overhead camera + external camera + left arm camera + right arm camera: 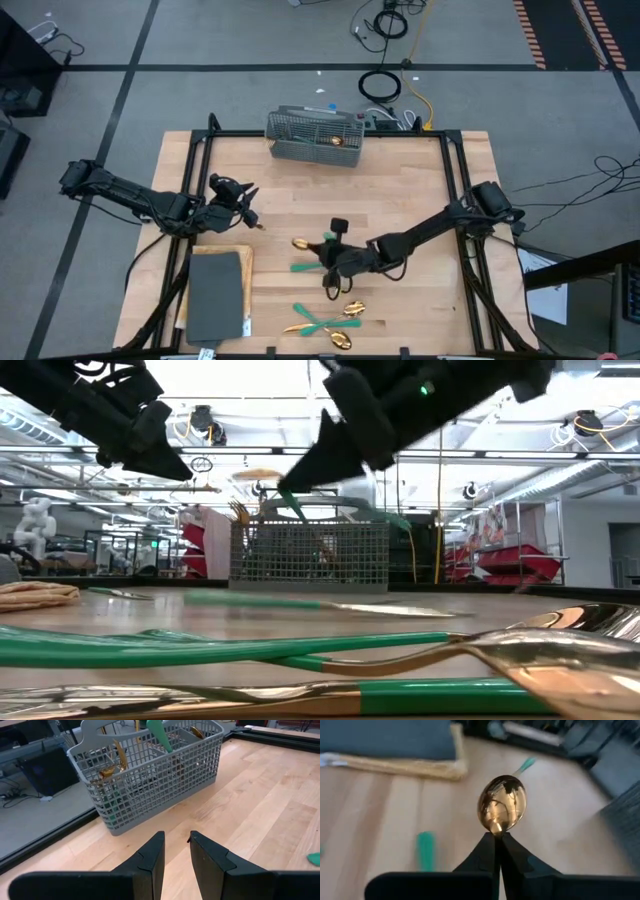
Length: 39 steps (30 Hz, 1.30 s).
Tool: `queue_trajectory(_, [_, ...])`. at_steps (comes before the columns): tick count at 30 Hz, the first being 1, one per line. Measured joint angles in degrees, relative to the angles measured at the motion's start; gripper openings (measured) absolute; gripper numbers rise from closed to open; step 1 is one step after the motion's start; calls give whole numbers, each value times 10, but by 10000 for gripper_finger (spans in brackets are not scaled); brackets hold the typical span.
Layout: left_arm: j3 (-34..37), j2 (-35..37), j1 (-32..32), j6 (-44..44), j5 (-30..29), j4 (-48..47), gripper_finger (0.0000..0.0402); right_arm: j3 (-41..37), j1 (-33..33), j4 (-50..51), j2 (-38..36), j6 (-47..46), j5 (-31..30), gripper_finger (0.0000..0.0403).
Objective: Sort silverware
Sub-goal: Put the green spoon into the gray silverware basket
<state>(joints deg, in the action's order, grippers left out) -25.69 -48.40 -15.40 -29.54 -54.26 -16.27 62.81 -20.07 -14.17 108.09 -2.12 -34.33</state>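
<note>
My right gripper [497, 836] is shut on a gold-headed spoon [501, 804] and hangs over the middle of the table [318, 248]. Its bowl [302, 243] sticks out past the fingertips, and a bit of teal handle [292, 500] shows below the gripper. More silverware lies flat on the wood: one handle [305, 266] beside the gripper, and several crossed pieces [330, 325] near the front edge. The grey mesh basket [315, 137] stands at the far edge with silverware upright inside [117, 765]. My left gripper [252, 212] waits open at the left, pointing at the basket [150, 775]. My right gripper pinches the spoon at its neck [496, 827], right behind the bowl, between the tips of its two fingers. The bowl points on beyond the fingertips toward the table's left side. The fingers hide the handle in the wrist view. The spoon is lifted clear of the table.
A dark grey pad on a tan cloth [215, 290] lies at the near left corner. Black frame rails [455, 170] run along the table's sides. Bare wood lies between my right gripper and the basket. Cables [385, 85] lie on the floor beyond the far edge.
</note>
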Motion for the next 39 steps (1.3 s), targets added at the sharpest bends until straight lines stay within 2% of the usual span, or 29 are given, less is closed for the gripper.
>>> queue_trajectory(5, [0,0,0,0,0,-4,99,-3,30,-25,-40,85,-11,0])
queue_trajectory(8, [0,0,0,0,0,-4,99,-46,53,-83,-73,117,-19,0])
queue_trajectory(10, [0,0,0,0,0,-6,99,-99,69,-174,-100,140,-18,0])
queue_trajectory(13, [0,0,0,0,0,-9,99,-205,100,-383,-145,180,-9,0])
queue_trajectory(16, [0,0,0,0,-6,-11,99,-311,151,-583,-176,195,54,0])
queue_trajectory(19, [0,0,0,0,-17,-10,99,-369,224,-705,-186,169,122,0])
queue_trajectory(22, [0,0,0,0,-35,-8,99,-377,309,-723,-184,117,206,0])
queue_trajectory(29, [0,0,0,-1,-58,-8,99,-312,462,-683,-163,22,407,0])
queue_trajectory(34, [0,0,0,2,-65,-10,99,-278,533,-683,-141,-11,486,0])
queue_trajectory(39, [0,0,1,3,-81,-14,99,-246,569,-758,-62,-54,539,0])
